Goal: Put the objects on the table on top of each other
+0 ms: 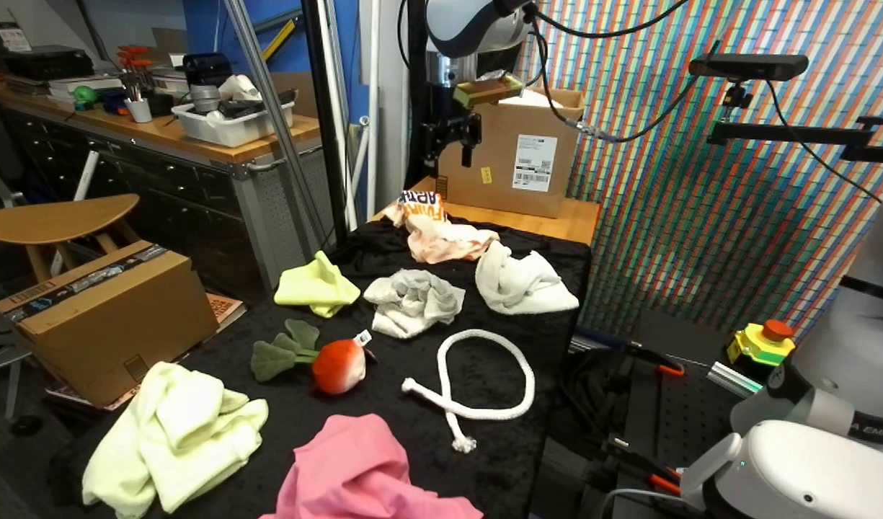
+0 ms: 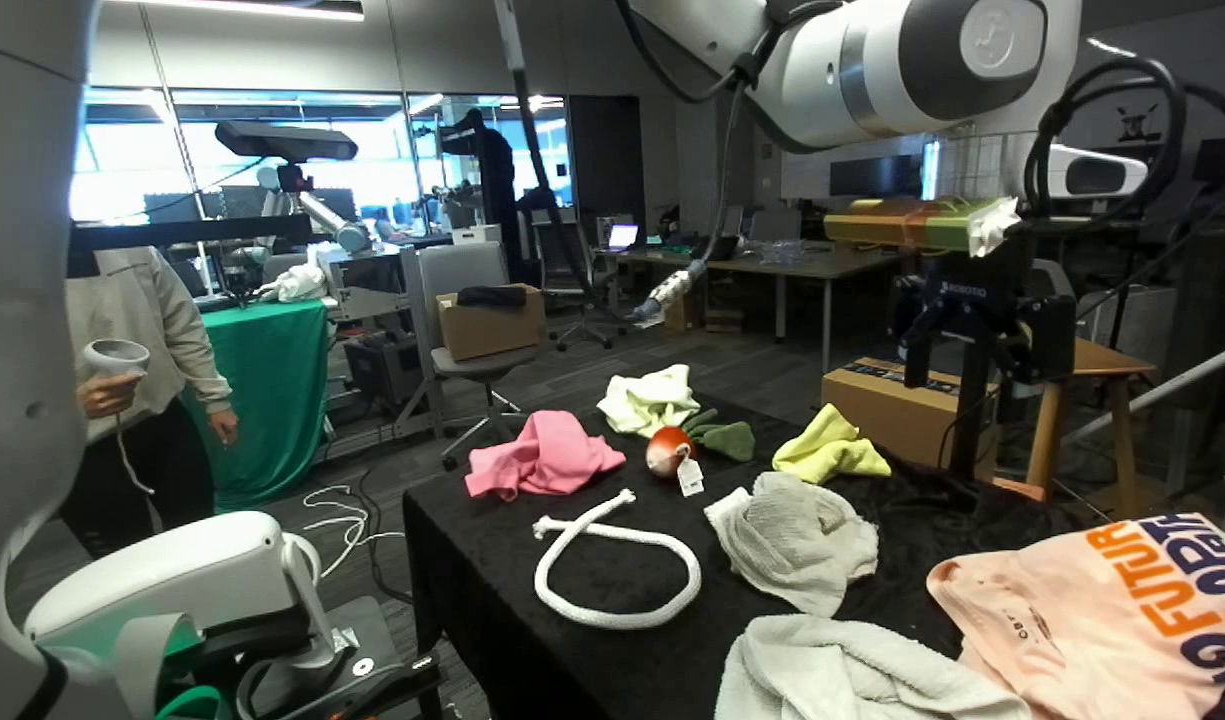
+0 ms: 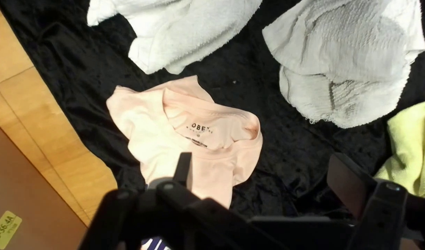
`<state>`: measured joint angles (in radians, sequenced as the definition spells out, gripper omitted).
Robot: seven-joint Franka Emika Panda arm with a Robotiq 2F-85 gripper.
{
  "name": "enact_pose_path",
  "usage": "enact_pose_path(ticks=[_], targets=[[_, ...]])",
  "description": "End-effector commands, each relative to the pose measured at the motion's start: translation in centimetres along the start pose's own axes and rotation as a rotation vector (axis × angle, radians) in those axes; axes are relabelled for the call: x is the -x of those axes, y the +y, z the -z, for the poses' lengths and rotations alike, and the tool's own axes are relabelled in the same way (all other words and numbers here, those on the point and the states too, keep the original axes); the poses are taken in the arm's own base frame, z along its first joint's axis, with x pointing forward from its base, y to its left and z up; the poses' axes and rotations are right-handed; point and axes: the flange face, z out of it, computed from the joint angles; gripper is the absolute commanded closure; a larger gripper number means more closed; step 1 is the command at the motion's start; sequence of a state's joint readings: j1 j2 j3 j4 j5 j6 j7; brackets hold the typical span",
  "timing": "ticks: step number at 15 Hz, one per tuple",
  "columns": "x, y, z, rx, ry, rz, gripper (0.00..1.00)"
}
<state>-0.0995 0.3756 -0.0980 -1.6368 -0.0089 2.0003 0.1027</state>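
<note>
- Nothing stacked yet, all left: pink cloth (image 1: pixel 355 468), yellow cloth (image 1: pixel 316 286), pale green cloth (image 1: pixel 178 432), off-white cloth (image 1: pixel 412 299), white towel (image 1: pixel 524 285) lie apart on the counter (image 1: pixel 504 451).
- Claw (image 3: pixel 261 158) spread, empty.
- Peach shirt (image 3: pixel 153 139) seems separate too; its printed end is partly hidden.

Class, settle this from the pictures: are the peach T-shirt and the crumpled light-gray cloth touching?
Apart. The wrist view shows a bare strip of the black-draped table between the peach T-shirt and the light-gray cloth.

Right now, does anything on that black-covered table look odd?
Yes: a looped white rope, one end frayed, and a red-and-white radish-like plush seem odd among crumpled pink, yellow and white cloths.
</note>
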Motion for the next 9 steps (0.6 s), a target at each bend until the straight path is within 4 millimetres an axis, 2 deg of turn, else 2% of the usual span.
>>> enact_pose_path(ticks=[1,6,9], targets=[[-4.0,-0.2,-2.3,-0.018,-0.022,-0.014,0.0],[-7.3,0.2,-7.8,-0.045,-0.097,-0.009,0.0],[-8.4,0.5,-10.9,-0.023,-0.172,-0.02,0.0]])
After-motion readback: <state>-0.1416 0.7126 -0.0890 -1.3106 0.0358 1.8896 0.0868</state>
